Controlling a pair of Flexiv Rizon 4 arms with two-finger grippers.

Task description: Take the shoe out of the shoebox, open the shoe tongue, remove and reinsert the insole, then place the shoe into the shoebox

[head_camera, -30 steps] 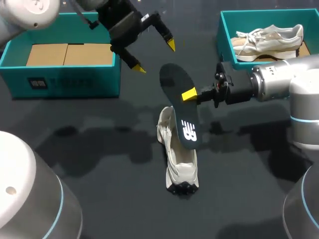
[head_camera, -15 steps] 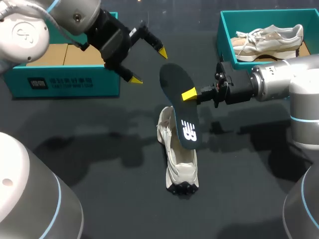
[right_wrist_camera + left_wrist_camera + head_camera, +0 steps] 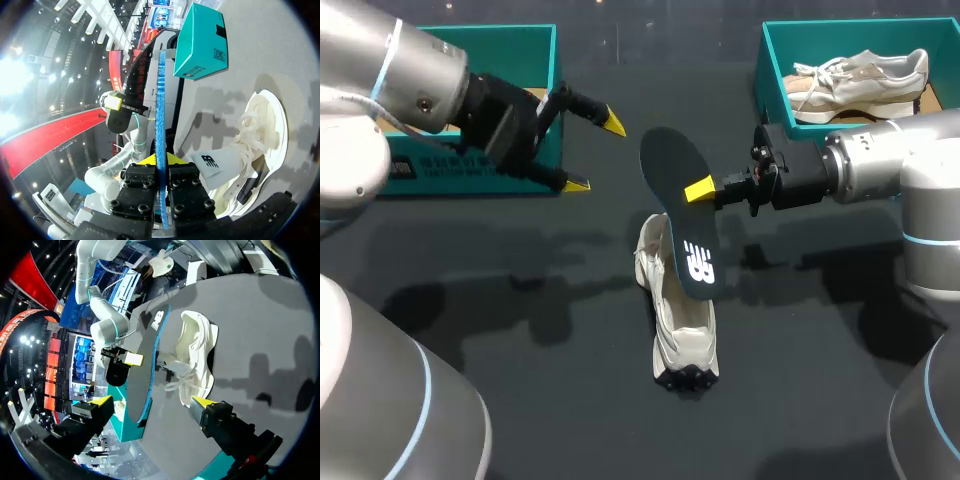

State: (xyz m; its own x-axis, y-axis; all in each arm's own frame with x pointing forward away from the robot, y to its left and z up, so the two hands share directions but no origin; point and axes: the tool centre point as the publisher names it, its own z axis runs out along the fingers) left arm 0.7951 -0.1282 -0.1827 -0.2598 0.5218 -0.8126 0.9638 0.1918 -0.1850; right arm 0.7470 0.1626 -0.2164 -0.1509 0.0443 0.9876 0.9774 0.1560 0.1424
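A white shoe [image 3: 680, 320] lies on the dark table, heel toward me, with its laces loose. Above its toe end my right gripper [image 3: 700, 188] is shut on a dark insole [image 3: 680, 215] that hangs tilted, its lower end over the shoe's opening. In the right wrist view the insole [image 3: 160, 100] stands edge-on between the fingers, with the shoe [image 3: 260, 135] beside it. My left gripper [image 3: 595, 153] is open and empty, left of the insole and in front of the left teal shoebox [image 3: 545, 60]. From the left wrist view, the shoe [image 3: 197, 355] and insole [image 3: 150, 365] lie ahead of its spread fingers.
A second teal shoebox [image 3: 770, 70] at the back right holds another white shoe [image 3: 860, 75]. My left arm covers much of the left box. Dark bare tabletop [image 3: 520, 330] stretches around the shoe.
My left gripper has drawn back leftward and lower, away from the insole, staying open. The right gripper, insole and shoe have not moved.
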